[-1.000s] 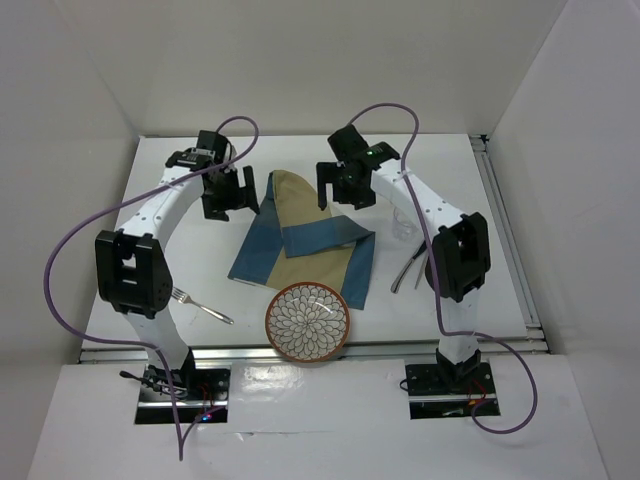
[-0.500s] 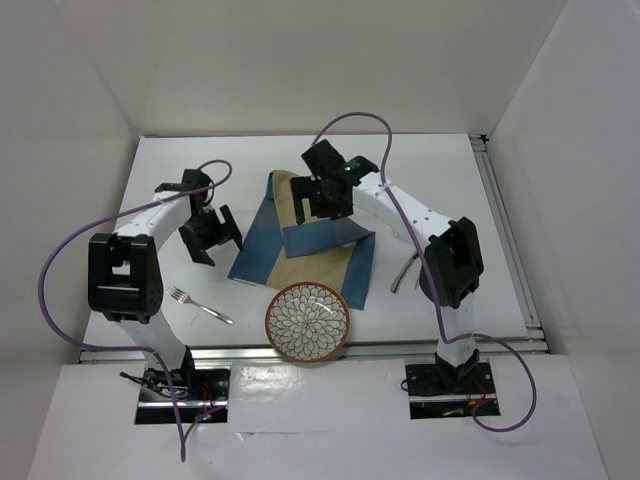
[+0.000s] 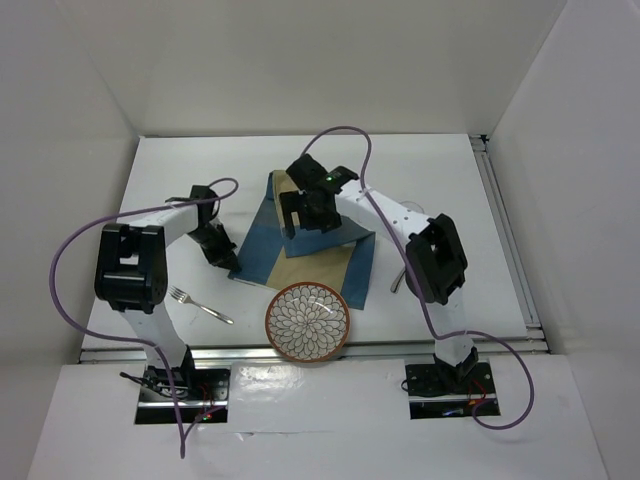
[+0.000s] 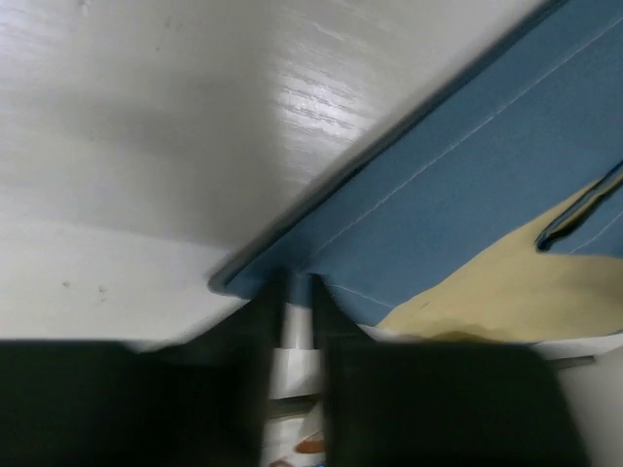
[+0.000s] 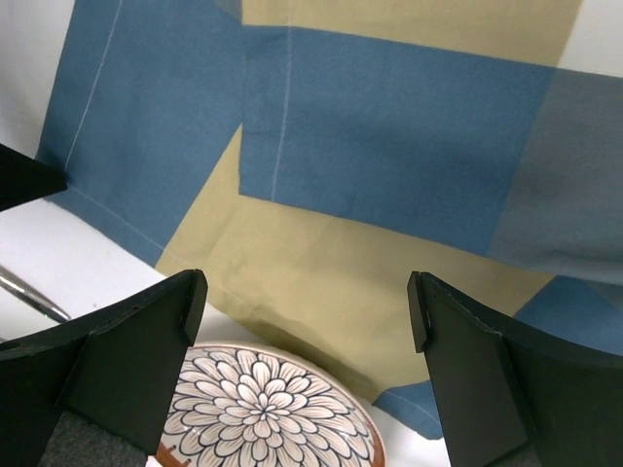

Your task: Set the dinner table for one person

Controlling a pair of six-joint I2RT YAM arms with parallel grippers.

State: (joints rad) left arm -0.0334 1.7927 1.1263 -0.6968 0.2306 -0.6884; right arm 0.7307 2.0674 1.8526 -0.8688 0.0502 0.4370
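Note:
The white dinner table (image 3: 450,170) carries a blue-and-tan placemat (image 3: 262,240), folded over on itself and lying askew. At the mat's left corner sits my left gripper (image 3: 222,256). In the left wrist view that gripper (image 4: 295,292) is shut on the blue edge of the placemat (image 4: 487,175). My right gripper (image 3: 300,212) hovers over the folded part of the mat. In the right wrist view it (image 5: 307,302) is open and holds nothing, with the placemat (image 5: 389,126) below it. A flower-patterned plate (image 3: 308,320) rests at the mat's near edge and also shows as the plate (image 5: 263,413).
A fork (image 3: 200,305) lies on the table left of the plate. A dark utensil (image 3: 397,284) lies right of the mat, partly hidden by the right arm. A metal rail (image 3: 240,350) runs along the near edge. White walls close in the sides and back.
My left gripper has come down from the back left to the placemat's left corner and shut on it. The right gripper has moved left, over the folded mat.

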